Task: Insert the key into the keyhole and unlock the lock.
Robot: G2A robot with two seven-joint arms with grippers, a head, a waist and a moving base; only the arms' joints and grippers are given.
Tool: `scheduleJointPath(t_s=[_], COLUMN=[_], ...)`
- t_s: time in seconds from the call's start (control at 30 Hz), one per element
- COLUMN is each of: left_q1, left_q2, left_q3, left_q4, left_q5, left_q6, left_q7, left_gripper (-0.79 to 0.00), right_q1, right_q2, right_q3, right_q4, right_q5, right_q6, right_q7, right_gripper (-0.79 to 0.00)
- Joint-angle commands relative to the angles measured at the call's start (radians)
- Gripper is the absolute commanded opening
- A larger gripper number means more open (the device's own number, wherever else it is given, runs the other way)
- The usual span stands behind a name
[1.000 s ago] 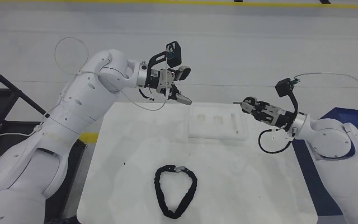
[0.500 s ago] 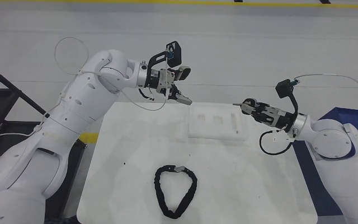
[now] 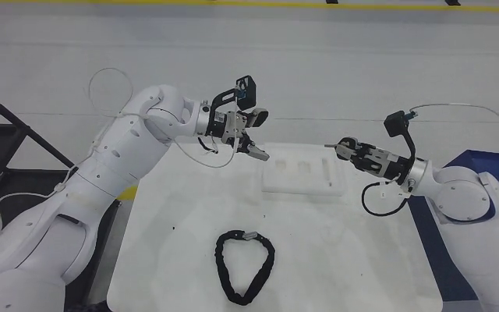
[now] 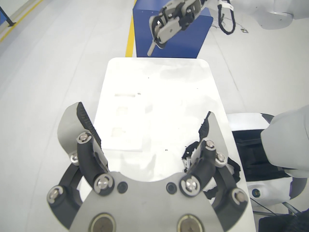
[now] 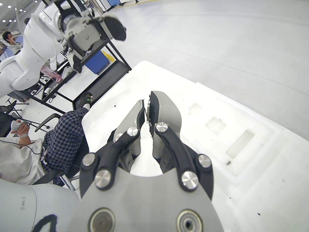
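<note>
Left gripper (image 4: 144, 112) is hanging over the white table (image 4: 183, 92), its fingers (image 4: 78, 124) standing wide apart with nothing between them. A white foam tray (image 4: 125, 143) is lying just beyond them. At the far end, the right gripper (image 4: 157, 40) is pinching a key (image 4: 150, 49), blade pointing toward the left arm, with a blue cabinet (image 4: 142, 25) standing behind.

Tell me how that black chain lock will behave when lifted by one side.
The chain lock lies in an uneven loop, so it is probably floppy and would dangle. Its lock head looks metal, so that end likely weighs most. The sleeve looks like fabric, so probably grippy.
</note>
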Motion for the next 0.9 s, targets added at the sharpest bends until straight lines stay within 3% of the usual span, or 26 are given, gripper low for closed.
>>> scheduleJointPath(t_s=[0.0, 0.3, 0.57, 0.87], left_q1=[0.027, 0.099, 0.122, 0.081], left_q2=[0.001, 0.011, 0.015, 0.024], left_q3=[0.012, 0.072, 0.146, 0.288], left_q4=[-0.008, -0.013, -0.047, -0.034], left_q5=[-0.017, -0.006, 0.063, 0.139], left_q6=[-0.001, -0.001, -0.001, -0.001], left_q7=[-0.010, -0.081, -0.006, 0.080], left_gripper=[0.000, 0.000, 0.000, 0.000], right_q1=[0.000, 0.000, 0.000, 0.000], right_q2=[0.000, 0.000, 0.000, 0.000], right_q3=[0.000, 0.000, 0.000, 0.000], right_q4=[0.000, 0.000, 0.000, 0.000], right_q5=[0.000, 0.000, 0.000, 0.000], right_q6=[0.000, 0.000, 0.000, 0.000], right_q7=[0.000, 0.000, 0.000, 0.000], right_gripper=[-0.785, -0.785, -0.785, -0.785])
